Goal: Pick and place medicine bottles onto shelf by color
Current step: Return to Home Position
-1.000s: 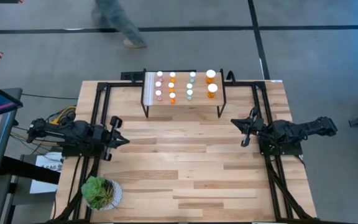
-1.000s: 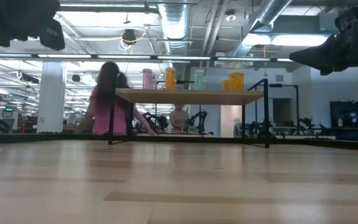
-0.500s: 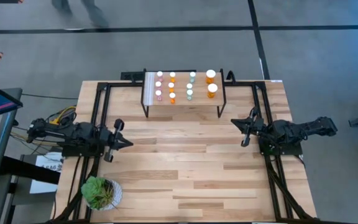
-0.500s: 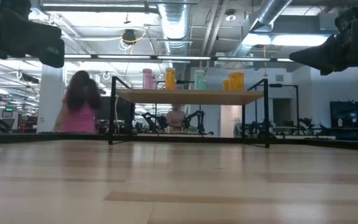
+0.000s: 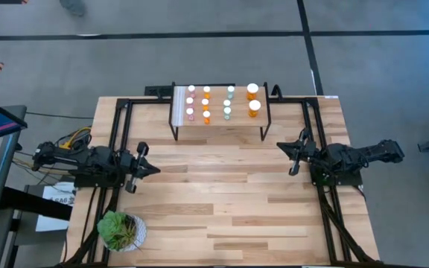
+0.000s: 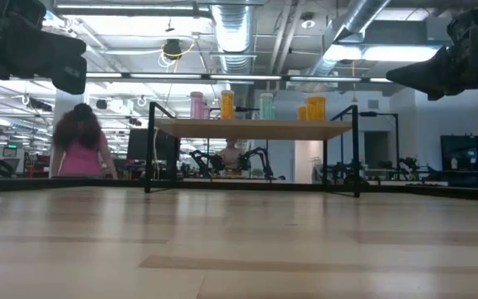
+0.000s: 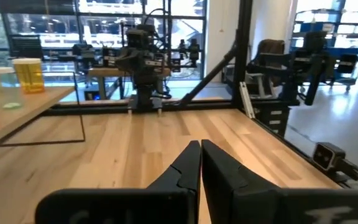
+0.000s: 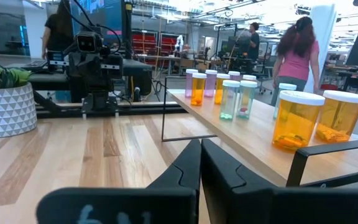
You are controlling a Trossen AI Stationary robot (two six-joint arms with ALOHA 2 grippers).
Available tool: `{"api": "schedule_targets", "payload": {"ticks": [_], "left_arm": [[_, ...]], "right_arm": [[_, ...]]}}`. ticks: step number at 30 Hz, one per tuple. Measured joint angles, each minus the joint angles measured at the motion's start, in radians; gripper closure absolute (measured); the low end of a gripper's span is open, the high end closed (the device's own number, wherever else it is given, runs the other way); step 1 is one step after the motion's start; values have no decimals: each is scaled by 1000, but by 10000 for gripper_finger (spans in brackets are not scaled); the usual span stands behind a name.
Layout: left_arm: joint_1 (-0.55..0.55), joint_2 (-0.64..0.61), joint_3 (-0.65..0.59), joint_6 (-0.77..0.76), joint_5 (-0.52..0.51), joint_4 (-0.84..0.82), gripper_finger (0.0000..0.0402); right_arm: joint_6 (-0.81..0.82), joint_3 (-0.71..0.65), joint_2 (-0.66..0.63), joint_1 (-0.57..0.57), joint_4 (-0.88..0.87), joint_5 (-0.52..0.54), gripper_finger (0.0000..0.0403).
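Note:
The shelf stands on its thin black legs at the table's far middle. Medicine bottles stand upright on its plank in rows by colour: pink, orange, pale green and two wider orange ones. The right wrist view shows the same rows, with the wide orange bottles nearest. My left gripper hangs level and shut near the table's left edge, nothing between its fingers. My right gripper hangs level and shut near the right edge, also holding nothing.
A green potted plant in a white pot stands at the near left corner. A black frame runs around the table's edge. The wooden tabletop lies bare between the arms. A person in pink walks in the room beyond.
My left gripper has tipped down a little to level and rolled slightly, staying shut. The person beyond the far edge has walked toward the left.

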Motion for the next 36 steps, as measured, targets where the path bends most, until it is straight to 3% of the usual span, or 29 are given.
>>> {"api": "schedule_targets", "payload": {"ticks": [36], "left_arm": [[0,0,0,-29,3,0,400]], "right_arm": [[0,0,0,0,0,0,370]]}}
